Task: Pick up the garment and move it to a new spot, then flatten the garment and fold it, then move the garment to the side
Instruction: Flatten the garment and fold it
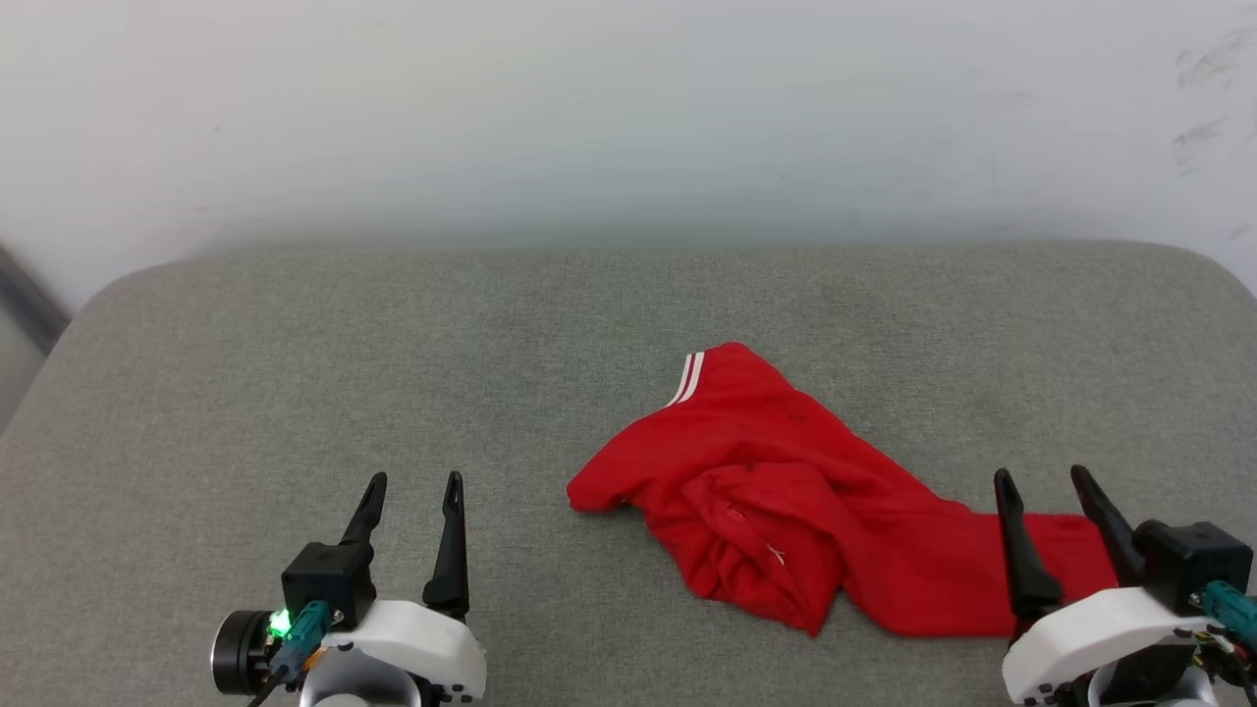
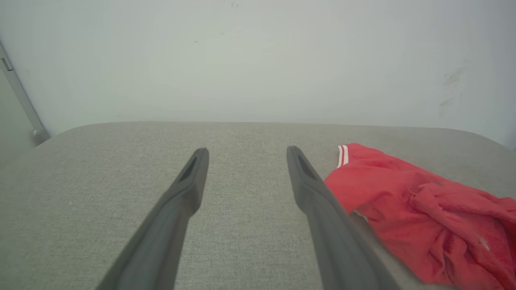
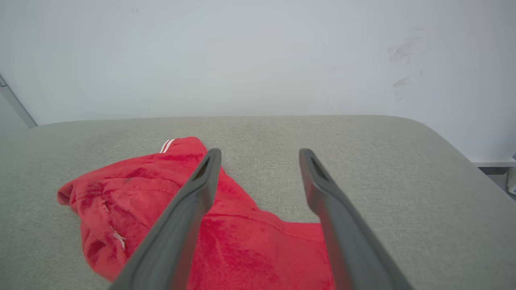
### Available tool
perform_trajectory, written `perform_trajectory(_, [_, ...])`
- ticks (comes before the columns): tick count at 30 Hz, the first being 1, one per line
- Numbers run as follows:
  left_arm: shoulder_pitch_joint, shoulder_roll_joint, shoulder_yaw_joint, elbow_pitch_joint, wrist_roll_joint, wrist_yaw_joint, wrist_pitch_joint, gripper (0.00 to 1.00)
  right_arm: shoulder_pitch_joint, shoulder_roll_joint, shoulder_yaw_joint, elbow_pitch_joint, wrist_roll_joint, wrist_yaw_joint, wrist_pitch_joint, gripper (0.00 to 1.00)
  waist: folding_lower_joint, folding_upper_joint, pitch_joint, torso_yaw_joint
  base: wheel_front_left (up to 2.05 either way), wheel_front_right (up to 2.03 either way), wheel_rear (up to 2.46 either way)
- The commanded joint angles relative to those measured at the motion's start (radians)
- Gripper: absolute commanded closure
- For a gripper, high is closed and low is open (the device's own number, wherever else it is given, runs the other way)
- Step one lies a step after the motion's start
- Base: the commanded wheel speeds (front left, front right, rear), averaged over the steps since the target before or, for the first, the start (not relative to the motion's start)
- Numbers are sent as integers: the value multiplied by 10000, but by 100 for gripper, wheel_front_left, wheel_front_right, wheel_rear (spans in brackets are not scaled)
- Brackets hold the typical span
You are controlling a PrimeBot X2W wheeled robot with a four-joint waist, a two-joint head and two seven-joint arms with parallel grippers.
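Observation:
The garment (image 1: 786, 501) is a red shirt lying crumpled on the grey padded table (image 1: 393, 373), right of centre, with a red-and-white striped trim showing at its far tip. My right gripper (image 1: 1043, 478) is open at the lower right, raised over the garment's near right end with nothing between its fingers. In the right wrist view the garment (image 3: 242, 225) spreads under and left of that open gripper (image 3: 260, 155). My left gripper (image 1: 412, 483) stands open at the lower left, well clear of the cloth. In the left wrist view the garment (image 2: 423, 213) lies to the right of the open left gripper (image 2: 246, 153).
A pale wall (image 1: 628, 108) rises behind the table's far edge. The table's rounded corners show at far left and far right. Bare grey surface spreads left of the garment and beyond it.

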Motion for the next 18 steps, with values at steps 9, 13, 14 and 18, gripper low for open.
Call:
perform_trajectory(9, [162, 183, 0, -91, -54, 100, 108, 0, 942, 102, 699, -1360, 163, -6, 401, 0, 0, -1, -69, -140, 0, 0, 0])
perform_trajectory(13, [-369, 310, -85, -129, 76, 35, 352, 0, 958, 103, 834, -1629, 223, -6, 581, 0, 0, -1, 47, -249, 0, 0, 0])
perform_trajectory(14, [-582, 310, -170, -131, 78, -69, 470, 0, 905, 103, 836, -1698, 246, -6, 597, 0, 0, -1, 97, -265, 0, 0, 0])
perform_trajectory(18, [-1799, 366, -597, 105, -31, -766, 1334, 0, 662, 103, 882, -1870, 330, -6, 663, 0, 0, -1, 435, -380, 0, 0, 0])
